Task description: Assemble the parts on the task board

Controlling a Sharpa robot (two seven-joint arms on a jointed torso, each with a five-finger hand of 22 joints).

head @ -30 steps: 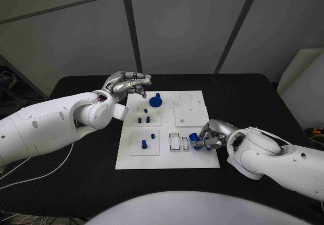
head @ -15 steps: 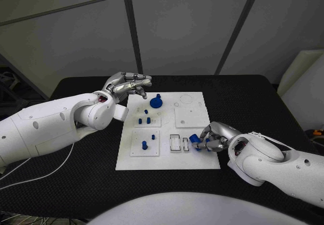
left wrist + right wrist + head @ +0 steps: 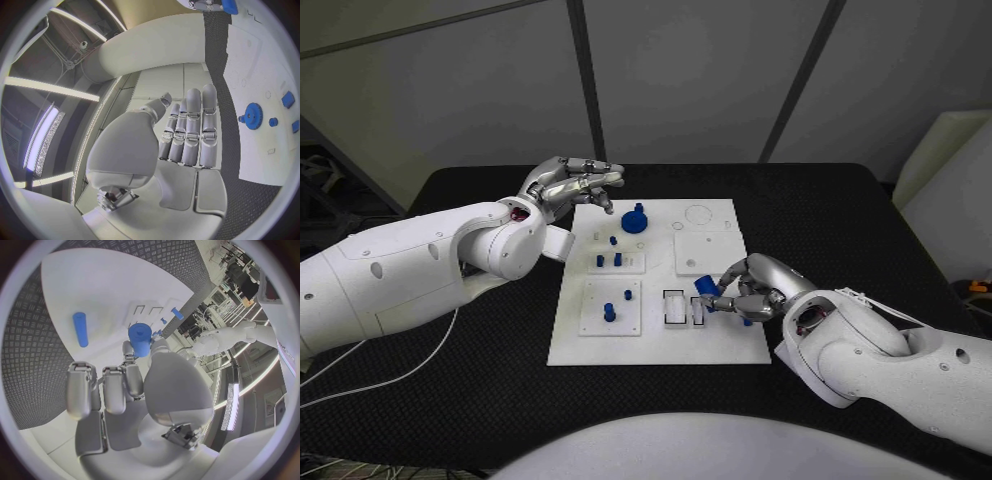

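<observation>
Misalignment is the risk: a blue peg is pinched in the right hand at the board's four o'clock, above the slots; tilted, it could jam. Left hand is held empty, fingers loosely curled.

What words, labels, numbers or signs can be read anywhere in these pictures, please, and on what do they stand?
None can be read.
The task board bears only outlined slots and circles, with no lettering that can be made out.
The blue gear, the blue part in the right hand, and both arms bear no markings.
</observation>
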